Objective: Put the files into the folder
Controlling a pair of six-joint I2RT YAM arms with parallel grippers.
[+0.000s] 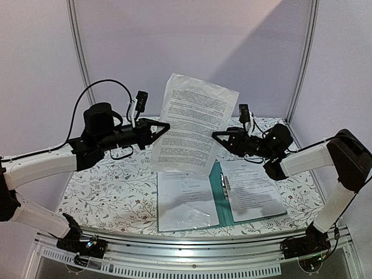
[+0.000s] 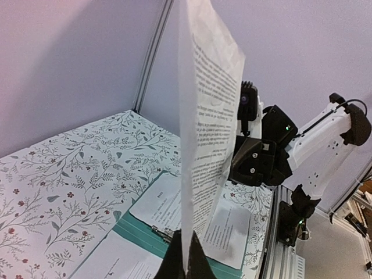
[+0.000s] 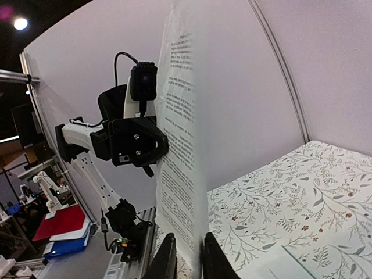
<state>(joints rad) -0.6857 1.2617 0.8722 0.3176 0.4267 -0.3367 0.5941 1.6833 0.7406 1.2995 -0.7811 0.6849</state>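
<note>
My left hand (image 1: pixel 164 127) and right hand (image 1: pixel 215 135) each pinch an opposite edge of the files (image 1: pixel 192 119), held upright in mid-air above the open folder (image 1: pixel 217 200) lying flat on the flowered tabletop (image 1: pixel 99 192).

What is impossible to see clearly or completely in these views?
Top external: print on the held sheet and on the pages in the folder is too small to read; the sheet covers part of the folder's far edge.
Left wrist: the bottom edge cuts off the left gripper; the sheet hides part of the folder.
Right wrist: the bottom edge cuts off the right gripper; the sheet hides the left gripper's fingertips.
</note>
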